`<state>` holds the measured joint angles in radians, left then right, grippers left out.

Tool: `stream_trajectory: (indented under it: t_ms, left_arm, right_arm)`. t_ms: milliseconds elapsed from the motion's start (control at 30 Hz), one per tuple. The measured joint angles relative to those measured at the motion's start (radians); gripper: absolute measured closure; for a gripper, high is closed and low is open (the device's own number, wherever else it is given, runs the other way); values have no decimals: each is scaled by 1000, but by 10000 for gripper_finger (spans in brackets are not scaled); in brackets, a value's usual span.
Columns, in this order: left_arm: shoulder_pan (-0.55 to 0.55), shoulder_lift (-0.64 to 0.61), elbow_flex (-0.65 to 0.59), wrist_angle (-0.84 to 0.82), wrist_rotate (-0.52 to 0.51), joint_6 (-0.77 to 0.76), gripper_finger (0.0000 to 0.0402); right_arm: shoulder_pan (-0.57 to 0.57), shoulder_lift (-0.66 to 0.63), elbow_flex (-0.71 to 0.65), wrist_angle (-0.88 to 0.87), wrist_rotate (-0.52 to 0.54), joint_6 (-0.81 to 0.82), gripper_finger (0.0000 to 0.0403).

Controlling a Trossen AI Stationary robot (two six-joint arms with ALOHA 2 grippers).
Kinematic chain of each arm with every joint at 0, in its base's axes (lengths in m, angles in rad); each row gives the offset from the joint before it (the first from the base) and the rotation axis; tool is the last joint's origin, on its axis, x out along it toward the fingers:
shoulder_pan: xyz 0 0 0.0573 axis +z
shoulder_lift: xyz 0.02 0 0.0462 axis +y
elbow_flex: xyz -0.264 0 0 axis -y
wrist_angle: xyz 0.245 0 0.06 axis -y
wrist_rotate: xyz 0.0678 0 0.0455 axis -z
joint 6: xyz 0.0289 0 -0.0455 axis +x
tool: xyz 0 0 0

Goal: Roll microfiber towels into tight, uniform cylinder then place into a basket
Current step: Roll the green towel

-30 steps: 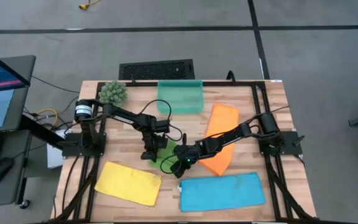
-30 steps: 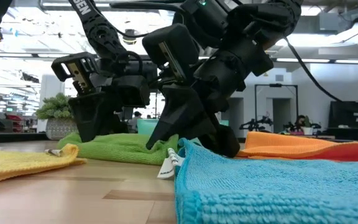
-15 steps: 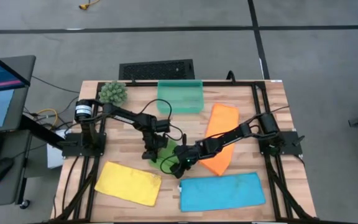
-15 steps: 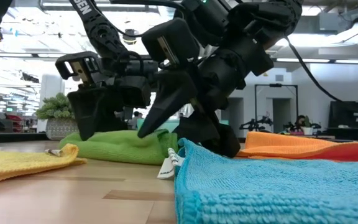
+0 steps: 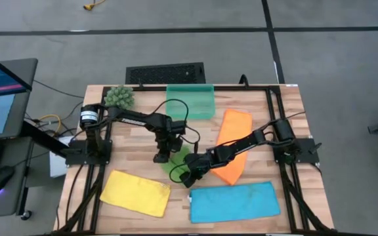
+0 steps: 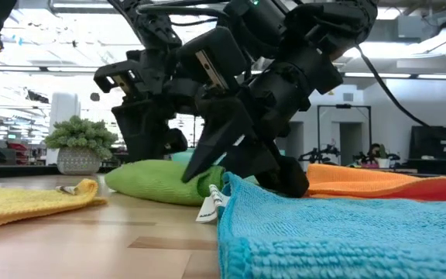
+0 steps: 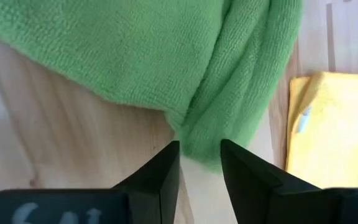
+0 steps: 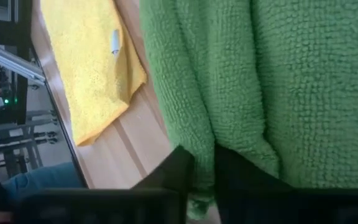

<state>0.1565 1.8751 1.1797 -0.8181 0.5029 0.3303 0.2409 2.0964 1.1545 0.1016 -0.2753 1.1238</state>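
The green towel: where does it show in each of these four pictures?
High view: green towel mid-table, between the two claws.
Low view: a low green mound under the arms.
Left wrist view: fills the top.
Right wrist view: fills the right side.
Shared landmark: the yellow towel beside it, seen in all four.
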Motion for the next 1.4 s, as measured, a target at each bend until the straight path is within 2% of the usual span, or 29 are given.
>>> stream_trajectory:
  t_ms: [200, 300, 433, 567, 767, 867, 1000, 1133, 1200, 1400]
  left_arm:
    - [33, -26, 33, -116, 4, 69, 295]
    - [56, -89, 26, -149, 8, 100, 295]
    - [69, -219, -1, -158, 7, 119, 295]
    - [41, -358, -60, -49, 21, 120, 295]
    - [-78, -476, -249, 162, 15, 95, 295]
    - [-143, -481, -362, 342, -5, 43, 295]
    - [-199, -470, -467, 585, -96, -14, 295]
    - [-228, -449, -494, 682, -59, -65, 295]
    - [-239, -422, -497, 677, -64, -57, 300]
    - [-252, -277, -479, 708, -53, -34, 326]
  right_arm:
    - [0, 0, 0, -5, -19, 38, 387]
    - [-1, 0, -1, -3, -22, 63, 388]
    - [-3, 0, -1, -2, -23, 81, 366]
    - [-4, 0, -1, 0, -23, 81, 370]
    - [-5, 0, -1, 1, -27, 83, 384]
    - [-12, 0, -1, 1, -39, 83, 374]
    - [-12, 0, -1, 1, -45, 83, 373]
    - [-13, 0, -1, 3, -60, 80, 384]
    - [-13, 0, -1, 4, -63, 80, 384]
    - [-14, 0, -1, 5, -64, 81, 376]
